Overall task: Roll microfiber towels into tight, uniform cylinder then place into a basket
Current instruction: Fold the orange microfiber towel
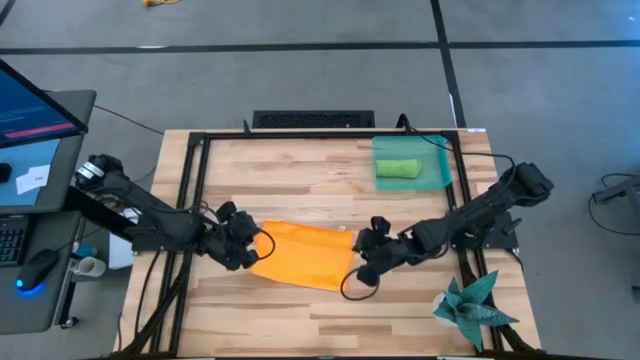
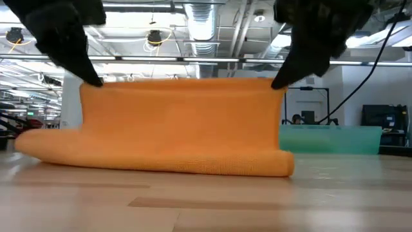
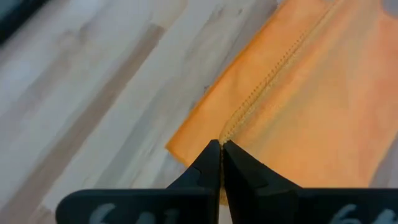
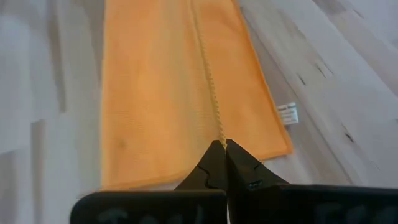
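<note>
The orange microfiber towel (image 1: 300, 253) is at the middle of the table, its upper hemmed edge raised and its lower part folded on the wood (image 2: 161, 162). My left gripper (image 1: 258, 246) is shut on the edge's left end. My right gripper (image 1: 358, 252) is shut on its right end. The lime green towel (image 1: 398, 167) lies rolled inside the teal basket (image 1: 440, 170) at the far right. My left gripper pinches the left end of the towel's stitched hem (image 3: 231, 129) between its two fingertips, slanting down from the table's left. That end is lifted clear, and the cloth hangs below it down to the table. My right gripper pinches the right end of the stitched hem (image 4: 216, 132) between its two fingertips, slanting down from the table's right. The raised edge (image 2: 187, 80) runs straight and taut between the two grippers, and the lower fold rests on the wood.
A dark teal spiky plant (image 1: 475, 305) sits at the near right corner. Black frame rails (image 1: 190, 200) run along the table's sides. A keyboard (image 1: 312, 120) lies past the far edge, and a monitor (image 1: 30, 110) stands off to the left. Bare wood lies near the front edge (image 1: 300, 320).
</note>
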